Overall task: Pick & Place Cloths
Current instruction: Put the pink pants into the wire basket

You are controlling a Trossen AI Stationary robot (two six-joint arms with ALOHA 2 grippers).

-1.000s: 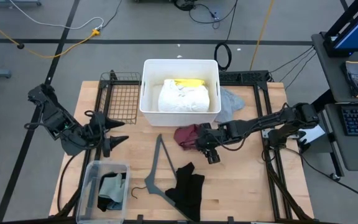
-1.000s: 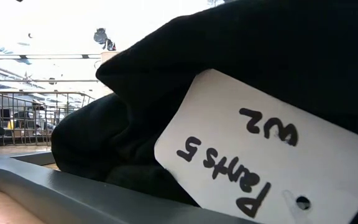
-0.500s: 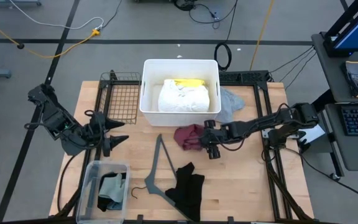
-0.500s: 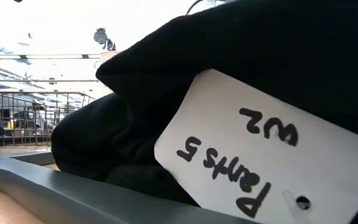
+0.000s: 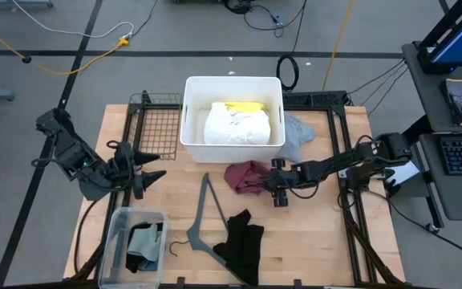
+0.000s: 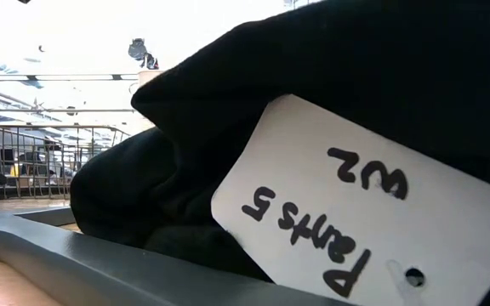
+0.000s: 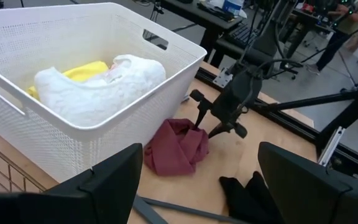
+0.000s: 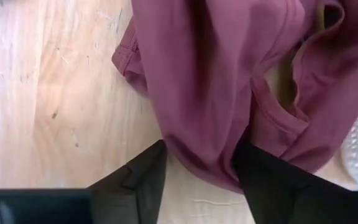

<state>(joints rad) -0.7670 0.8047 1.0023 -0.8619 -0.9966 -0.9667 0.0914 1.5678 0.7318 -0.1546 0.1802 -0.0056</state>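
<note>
1. I am reaching my right gripper (image 5: pixel 268 183) to the right edge of the maroon cloth (image 5: pixel 245 176), which is lying crumpled on the table (image 5: pixel 327 249) just in front of the white basket (image 5: pixel 233 88).
2. My right fingers (image 8: pixel 132 180) are standing partly apart with a fold of the maroon cloth (image 8: pixel 229 81) lying between them; I cannot tell whether they are gripping it.
3. My left gripper (image 5: pixel 152 167) is waiting at the left side of the table with its fingers spread wide, holding nothing.
4. The white cloth (image 5: pixel 237 125) is filling the basket, with the yellow cloth (image 5: pixel 244 106) lying behind it at the far side.
5. The pale grey cloth (image 5: pixel 297 135) is lying on the table to the right of the basket, touching its wall.
6. The black cloth (image 5: pixel 241 243) is lying near the front edge, just right of the grey hanger (image 5: pixel 201 218).
7. A clear bin (image 5: pixel 123 225) at the front left is holding a sage-green cloth (image 5: pixel 144 238).
8. In the low view the black cloth (image 6: pixel 347 93) is filling the picture, with a white tag (image 6: pixel 347 212) on it.
</note>
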